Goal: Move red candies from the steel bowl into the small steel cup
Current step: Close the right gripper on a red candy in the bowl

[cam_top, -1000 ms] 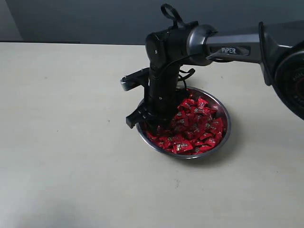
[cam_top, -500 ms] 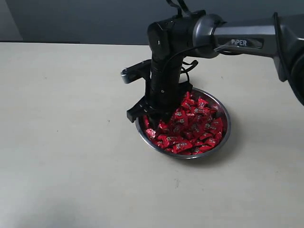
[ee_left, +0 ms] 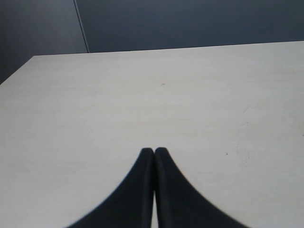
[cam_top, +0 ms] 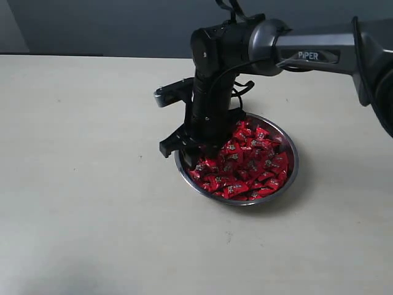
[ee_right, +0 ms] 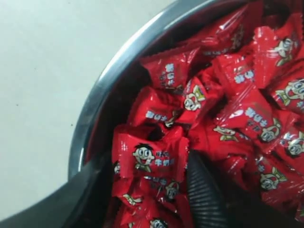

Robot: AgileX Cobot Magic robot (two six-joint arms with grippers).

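Right gripper [cam_top: 195,157]: positioned over the near-left edge of the steel bowl [cam_top: 293,161], wrist pointing straight down. The jaws are about half open and closing. A red candy [ee_right: 151,156], the one showing the cartoon face, fills the space between my ribbed pad [ee_right: 204,194] and the opposite finger. I record it as not yet gripped. More wrappers lie lower in the same gap, and from the wrist view I cannot confirm whether I will grip one piece or a small clump.

Left gripper [ee_left: 154,151]: jaws pressed together tip to tip, nothing between them, parked over the bare table [ee_left: 142,95].

Location of goods: the red candies [cam_top: 249,163] remain heaped in the bowl, close to its rim on the far side. The small steel cup appears in none of the three views (position unverified).

Risks noted:
- The wrappers are glossy and crinkled. A grip on a loose wrapper edge instead of the sweet itself could slip on the way over, and the piece would land on the table.
- If extra pieces get wedged in beside the gripped one, they may shake free outside the bowl.
- My fingers hang just inside the bowl wall. A sideways exit before clearing the rim could catch it and drag or tip the bowl.
- The cup mouth is judged narrow, so a release off centre would miss it.
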